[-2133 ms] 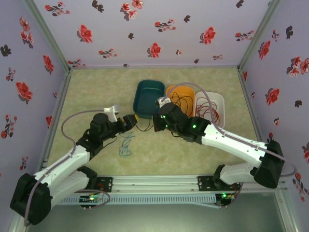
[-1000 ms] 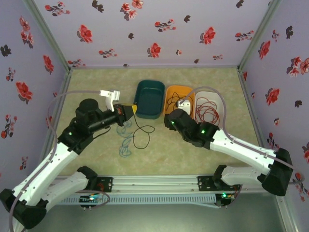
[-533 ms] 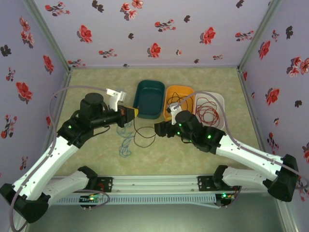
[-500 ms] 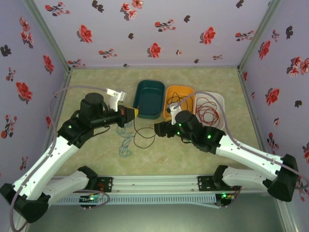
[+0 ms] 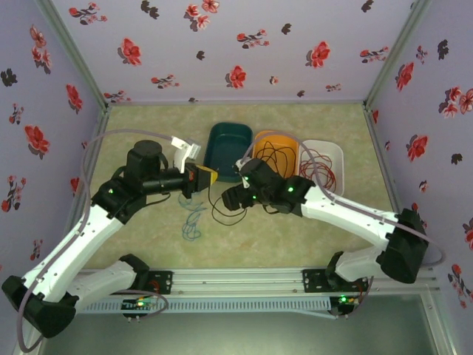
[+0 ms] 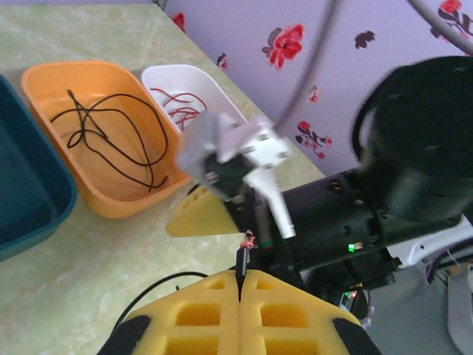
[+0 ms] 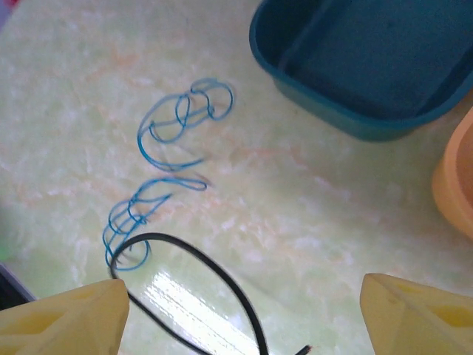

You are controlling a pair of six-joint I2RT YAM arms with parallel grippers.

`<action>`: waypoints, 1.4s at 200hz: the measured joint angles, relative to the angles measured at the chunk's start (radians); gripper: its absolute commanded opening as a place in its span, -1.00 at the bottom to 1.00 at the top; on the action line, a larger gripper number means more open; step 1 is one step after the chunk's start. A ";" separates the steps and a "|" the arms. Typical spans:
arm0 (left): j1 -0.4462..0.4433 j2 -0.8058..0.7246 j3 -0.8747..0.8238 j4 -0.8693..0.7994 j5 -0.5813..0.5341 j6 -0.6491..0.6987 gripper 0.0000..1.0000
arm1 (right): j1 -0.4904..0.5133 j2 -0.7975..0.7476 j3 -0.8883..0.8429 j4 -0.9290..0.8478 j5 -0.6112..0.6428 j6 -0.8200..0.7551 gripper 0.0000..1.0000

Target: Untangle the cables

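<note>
Back wall, beyond left gripper and right gripper: lilac, printed with red and dark flowers. Same print on left wall and right wall, outboard of each gripper. Grey metal posts at far corners. Tabletop beneath grippers: pale green-beige, marbled, glossy. White glare patch just ahead of right gripper. Aluminium rail along near edge, behind grippers.

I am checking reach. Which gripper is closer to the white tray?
Right. The right gripper hangs left of the white tray, on the near side of the orange tray; the left gripper is farther left.
</note>
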 measured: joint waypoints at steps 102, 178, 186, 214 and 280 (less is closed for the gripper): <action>0.000 0.019 0.014 0.000 0.062 0.079 -1.00 | -0.057 0.195 0.078 -0.174 -0.159 -0.029 -0.04; 0.005 -0.176 -0.063 -0.023 0.033 0.072 -1.00 | -0.234 0.004 -0.019 -0.160 -0.092 0.055 -1.00; 0.006 -0.176 -0.077 -0.023 0.022 0.063 -1.00 | -0.242 -0.019 -0.019 -0.159 -0.093 0.058 -1.00; 0.015 -0.121 -0.116 -0.041 -0.056 0.023 -0.97 | -0.258 -0.076 -0.018 -0.156 -0.089 0.062 -1.00; 0.020 0.096 -0.174 0.052 -0.116 -0.097 0.55 | -0.364 -0.119 0.063 -0.177 -0.036 0.029 -1.00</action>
